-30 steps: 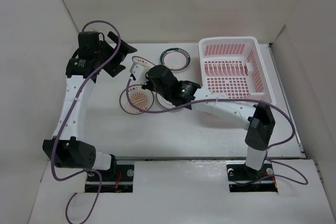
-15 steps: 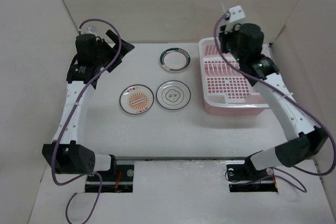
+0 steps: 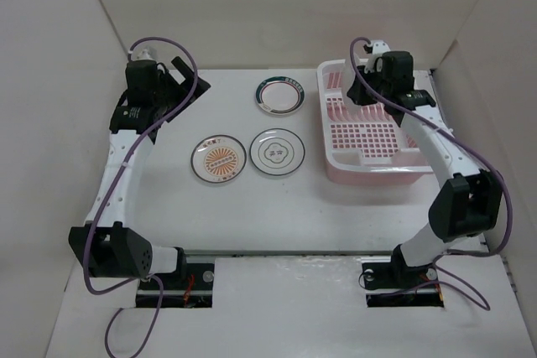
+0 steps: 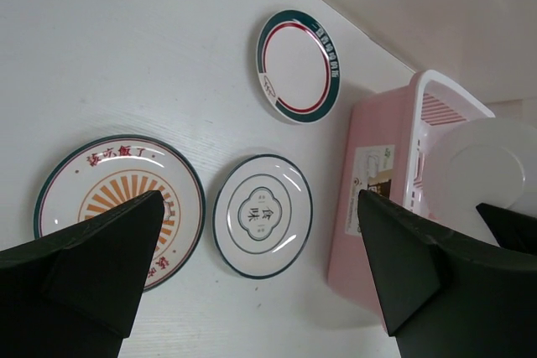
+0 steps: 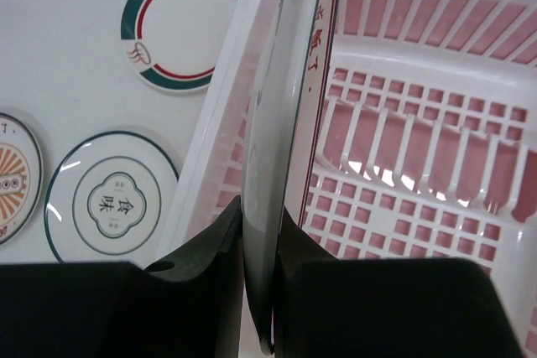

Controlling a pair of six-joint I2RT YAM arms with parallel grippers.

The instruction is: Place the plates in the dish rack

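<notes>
My right gripper [image 3: 372,64] is shut on a white plate [image 5: 281,148], held upright on edge over the back left of the pink-and-white dish rack [image 3: 373,175]; its underside shows in the left wrist view [image 4: 482,178]. On the table lie an orange sunburst plate [image 3: 219,158], a thin-ringed plate [image 3: 278,151] and a green-banded plate [image 3: 280,95]. My left gripper [image 3: 180,81] is open and empty, raised at the back left, well apart from them. In the left wrist view its fingers frame the ringed plate [image 4: 262,215].
The rack's grid floor and upright slots [image 5: 403,207] lie just right of the held plate. White walls enclose the table at the back and on both sides. The rack stands against the right edge of the table.
My right arm has carried a plate from the left-centre of the table over to the rack, then lowered it toward the rack's back left. The left arm has barely moved.
</notes>
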